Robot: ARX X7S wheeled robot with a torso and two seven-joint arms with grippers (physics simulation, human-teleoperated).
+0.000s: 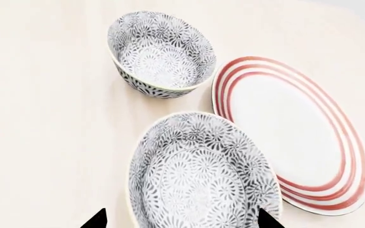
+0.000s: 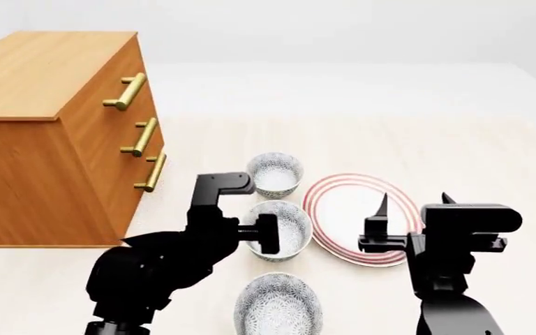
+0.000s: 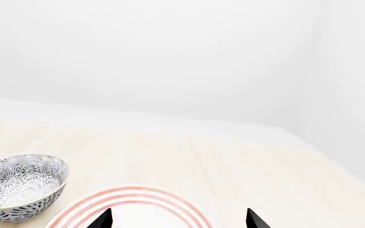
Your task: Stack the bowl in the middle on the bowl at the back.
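Plate (image 2: 343, 209): flat, white, red rings round the rim, lying on the pale surface (image 2: 491, 160); also visible in the left wrist view (image 1: 290, 137) and partly in the right wrist view (image 3: 131, 204). A third speckled bowl (image 2: 278, 306) sits upright on the near-left side of the plate, clear of it. Wooden chest of drawers (image 2: 54, 132) stands well left of the plate, brass bar handles (image 2: 126, 92) on the face turned toward it.

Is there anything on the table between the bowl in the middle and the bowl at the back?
Nothing: in the left wrist view only bare table separates the bowl in the middle from the bowl at the back.
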